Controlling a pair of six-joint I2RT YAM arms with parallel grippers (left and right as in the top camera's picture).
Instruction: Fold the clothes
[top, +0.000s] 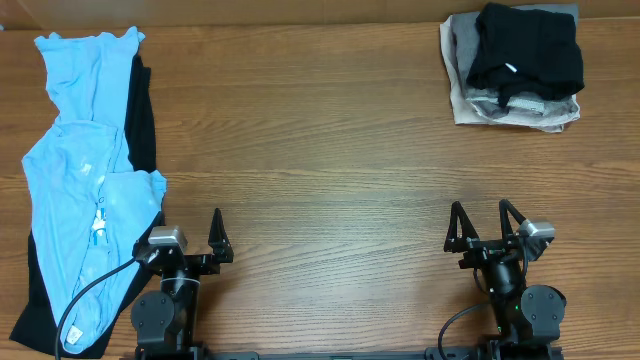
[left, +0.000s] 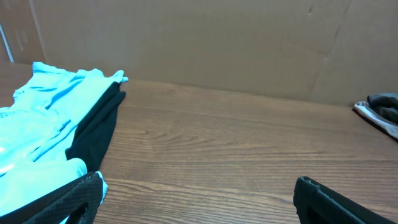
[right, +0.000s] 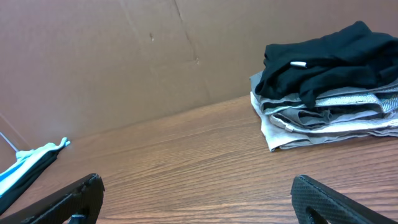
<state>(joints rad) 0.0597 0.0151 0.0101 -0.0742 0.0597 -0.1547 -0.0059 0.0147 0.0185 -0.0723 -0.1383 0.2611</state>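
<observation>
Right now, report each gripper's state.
Left black two-finger gripper: open, holding nothing.
Right black two-finger gripper: open, holding nothing.

Your T-shirt (top: 85, 190) along the table's (top: 320, 150) left edge, lying on a second garment (top: 143, 110), folded pile (top: 515, 70) in your far right corner, well apart.
</observation>
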